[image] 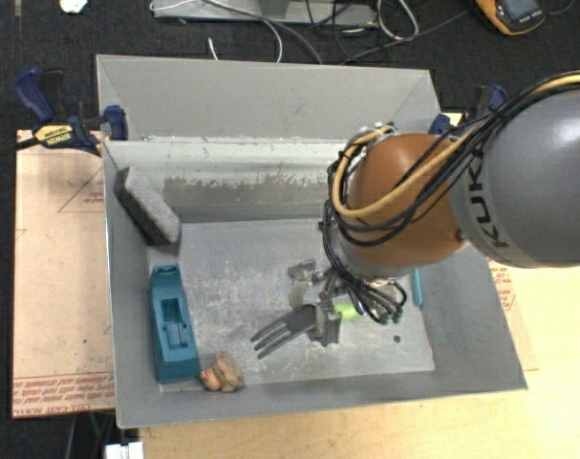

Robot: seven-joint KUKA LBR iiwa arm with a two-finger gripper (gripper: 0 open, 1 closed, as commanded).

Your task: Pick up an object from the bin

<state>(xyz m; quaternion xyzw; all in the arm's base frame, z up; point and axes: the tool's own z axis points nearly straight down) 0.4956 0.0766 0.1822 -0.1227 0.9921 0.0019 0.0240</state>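
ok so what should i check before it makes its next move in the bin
1. Thing under the gripper: ok, it hangs over a dark pronged thing in the bin.
2. Anything held: not ok, nothing seen in it.
3. Small green piece beside the wrist: cannot tell, the arm partly hides it.
4. Blue plastic dispenser by the view's left wall: ok, lying free.
5. Tan lump near the front wall: ok, apart from the gripper.

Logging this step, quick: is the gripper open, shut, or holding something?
Gripper: cannot be told; it is low in the bin, by a dark pronged thing and a small green thing.
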